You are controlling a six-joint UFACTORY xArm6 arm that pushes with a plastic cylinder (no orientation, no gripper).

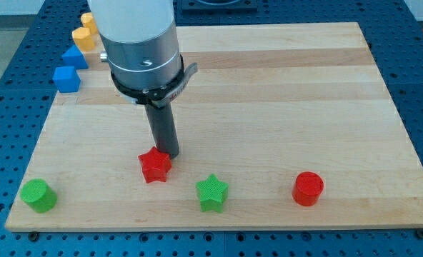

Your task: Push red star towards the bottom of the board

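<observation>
The red star (155, 165) lies on the wooden board (269, 93) at the lower left of centre. My tip (166, 153) stands just above the star's upper right edge, touching or almost touching it. The dark rod rises from there to the silver and white arm body at the view's top left.
A green star (212, 193) lies right of the red star, a red cylinder (308, 188) further right, a green cylinder (38, 195) at the bottom left corner. Two blue blocks (67, 78) (74, 57) and two yellow blocks (84, 37) sit at the top left, partly off the board.
</observation>
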